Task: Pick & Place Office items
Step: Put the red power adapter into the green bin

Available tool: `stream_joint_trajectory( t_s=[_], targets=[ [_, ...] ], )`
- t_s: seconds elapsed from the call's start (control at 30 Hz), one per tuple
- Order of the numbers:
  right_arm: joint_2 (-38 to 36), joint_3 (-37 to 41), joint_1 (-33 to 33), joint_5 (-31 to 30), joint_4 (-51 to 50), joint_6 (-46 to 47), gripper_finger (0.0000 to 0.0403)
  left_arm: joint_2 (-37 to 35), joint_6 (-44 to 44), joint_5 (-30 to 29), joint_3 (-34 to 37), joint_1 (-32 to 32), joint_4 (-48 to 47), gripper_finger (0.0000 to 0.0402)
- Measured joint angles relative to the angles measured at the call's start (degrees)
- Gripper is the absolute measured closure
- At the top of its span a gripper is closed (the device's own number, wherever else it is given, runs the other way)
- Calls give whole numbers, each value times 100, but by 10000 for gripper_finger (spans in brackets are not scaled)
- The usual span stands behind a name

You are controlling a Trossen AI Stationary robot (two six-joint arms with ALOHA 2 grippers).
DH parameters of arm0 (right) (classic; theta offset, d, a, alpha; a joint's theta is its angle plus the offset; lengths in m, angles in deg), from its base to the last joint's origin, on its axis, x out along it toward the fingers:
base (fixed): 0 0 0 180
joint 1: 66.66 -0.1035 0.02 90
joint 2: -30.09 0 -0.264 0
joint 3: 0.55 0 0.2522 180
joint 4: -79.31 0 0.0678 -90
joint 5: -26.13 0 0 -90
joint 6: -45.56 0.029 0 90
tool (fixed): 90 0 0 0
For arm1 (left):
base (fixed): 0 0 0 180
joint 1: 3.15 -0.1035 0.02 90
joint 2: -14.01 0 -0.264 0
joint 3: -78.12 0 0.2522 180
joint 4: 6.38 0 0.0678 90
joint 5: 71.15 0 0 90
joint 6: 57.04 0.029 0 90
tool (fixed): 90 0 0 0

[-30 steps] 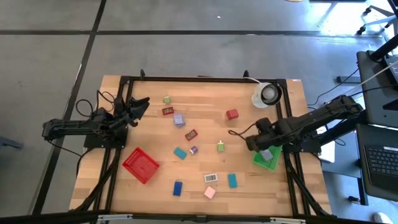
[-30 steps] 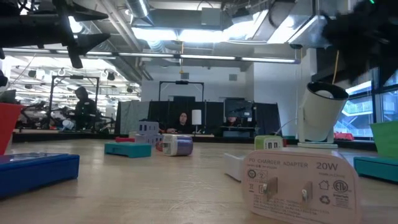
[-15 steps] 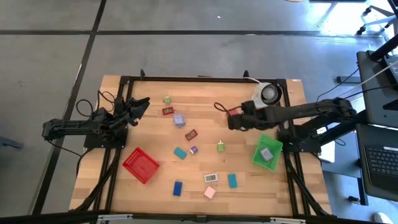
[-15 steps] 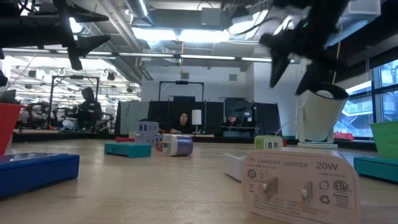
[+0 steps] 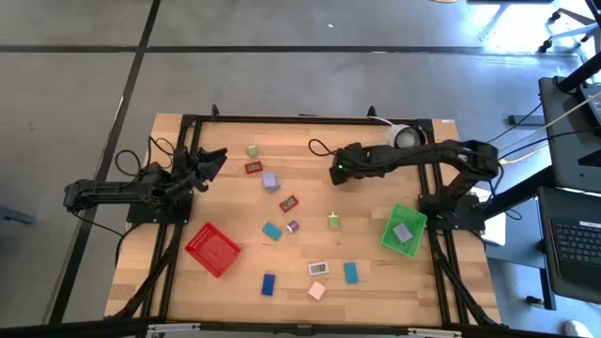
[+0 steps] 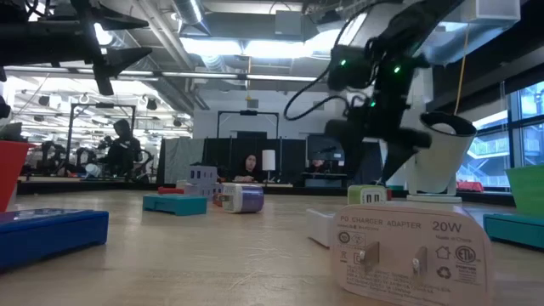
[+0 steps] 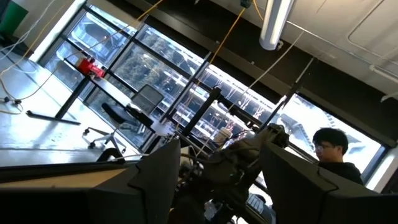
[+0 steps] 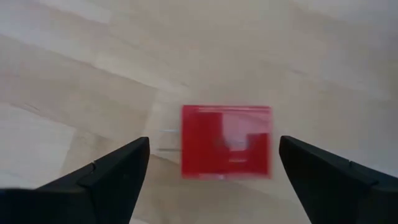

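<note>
A: Starting at the left, has anything changed since a second ago?

B: No. The left gripper [image 5: 214, 158] hangs at the surface's [image 5: 376, 291] left edge as before, fingers partly apart and holding nothing. The red basket [image 5: 212, 250] sits in the same spot near the front left.

A: And the middle of the surface?

B: The small pieces lie where they did: a green piece [image 5: 253, 150], a red piece [image 5: 254, 168] and a lavender piece [image 5: 270, 181] toward the back, then a teal piece [image 5: 272, 231], a purple piece [image 5: 293, 226], a blue piece [image 5: 269, 284], a pink piece [image 5: 316, 291] and a white charger adapter [image 5: 319, 268] nearer the front.

A: So the change is on the right?

B: Yes. A second ago the right arm was bent over the green basket [image 5: 405, 230]. Since then it has swung out toward the back centre, and the right gripper [image 5: 338, 171] now hovers above a red block [image 8: 226, 141], fingers spread wider than before, one on each side of it, not touching.

A: What does that block look like?

B: From the right wrist view it is a flat, bright red rectangle with a faint stepped pattern on its face, lying flat on the pale wood. In the high view the gripper covers it.

A: Anything in the green basket?

B: A grey piece [image 5: 403, 233] lies inside.
</note>
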Motion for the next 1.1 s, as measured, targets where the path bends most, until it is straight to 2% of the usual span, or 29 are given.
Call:
stream_joint_trajectory(
  t_s=[0.4,0.77,1.1],
  targets=[
    [312,0,449,238,117,-427,49,1,11,-2,0,0,-193,185],
    [653,-17,446,700,181,-413,135,1,12,24,0,1,-257,185],
    [230,11,151,906,82,-238,135,1,11,20,0,0,-257,184]
  ],
)
